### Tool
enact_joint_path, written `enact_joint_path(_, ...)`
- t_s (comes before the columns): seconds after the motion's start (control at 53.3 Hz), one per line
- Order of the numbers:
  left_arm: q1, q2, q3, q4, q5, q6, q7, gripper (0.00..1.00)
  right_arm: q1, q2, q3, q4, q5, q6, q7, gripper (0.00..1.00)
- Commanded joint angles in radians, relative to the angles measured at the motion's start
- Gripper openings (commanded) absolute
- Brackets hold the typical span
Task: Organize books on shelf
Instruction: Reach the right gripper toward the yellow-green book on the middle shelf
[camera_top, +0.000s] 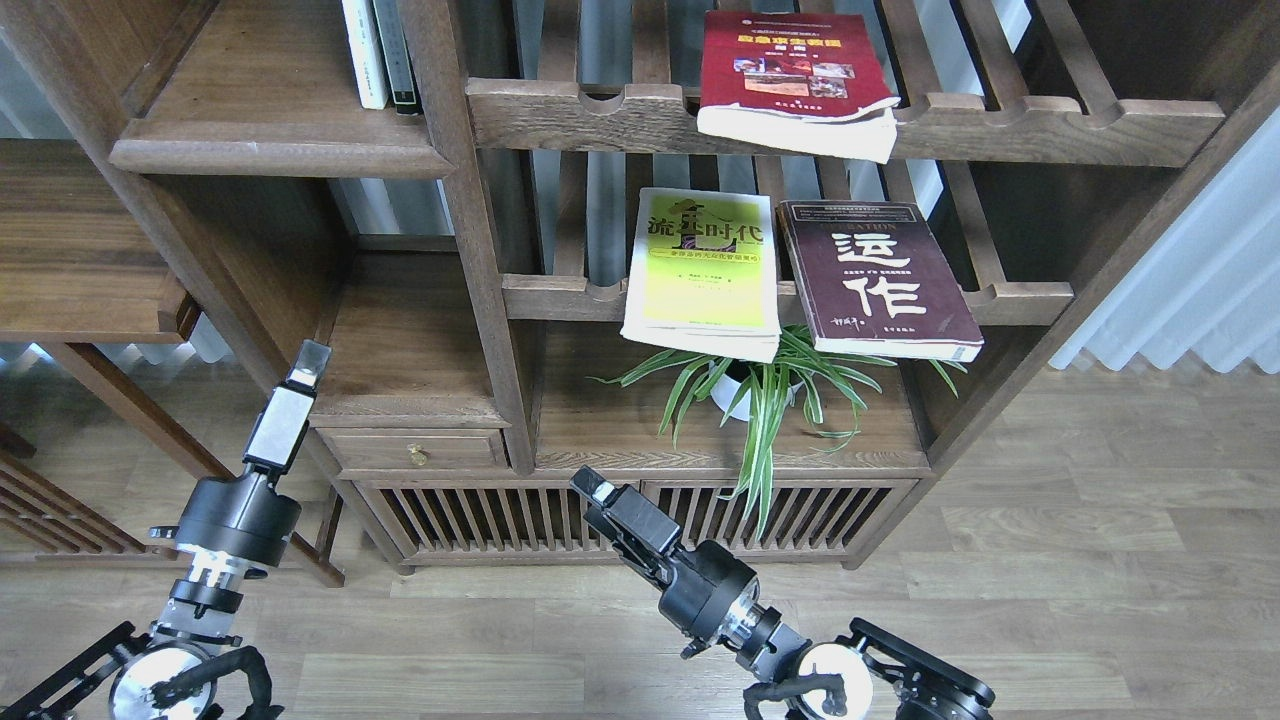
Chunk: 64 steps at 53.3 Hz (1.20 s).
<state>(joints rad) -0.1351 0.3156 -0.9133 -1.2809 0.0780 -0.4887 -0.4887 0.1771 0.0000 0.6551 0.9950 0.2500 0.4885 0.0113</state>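
Far left, the solid shelf carries only thin upright books, so it looks like the place meant for the paperbacks, and both grippers hang low and empty: the left gripper and right gripper are seen edge-on, so I cannot tell how their jaws stand. To the right, the yellow-green book and maroon book lie flat, side by side, on the lower slatted rack. The red book lies flat on the rack above; all three overhang the near rails, long axes running near to far, titles reading from the near side.

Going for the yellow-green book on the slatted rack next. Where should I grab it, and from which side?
Take the yellow-green book by its near edge, coming from the front and slightly below. It lies flat, cover up, and that edge overhangs the rack's front rail above the plant, so a pincer can likely close over cover and pages there. The maroon book crowds its right side.
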Motion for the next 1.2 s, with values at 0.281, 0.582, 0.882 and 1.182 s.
enact_joint_path(0.281,0.029,-0.012,0.022,0.003,0.000,0.000,0.000,1.00,0.062,0.000,0.041,-0.001,0.015,0.000,0.013,0.99)
enact_joint_path(0.582,0.031,-0.021,0.024,0.011,0.000,0.000,0.000,1.00,0.137,0.000,0.041,0.013,0.183,-0.044,0.116,0.99)
enact_joint_path(0.882,0.049,-0.023,0.037,0.011,0.000,0.000,0.000,1.00,0.171,0.000,0.043,0.007,0.276,-0.240,0.154,0.99)
enact_joint_path(1.182,0.052,-0.029,0.039,0.018,0.000,0.000,0.000,1.00,0.280,0.000,0.129,-0.021,0.509,-0.393,0.182,0.98)
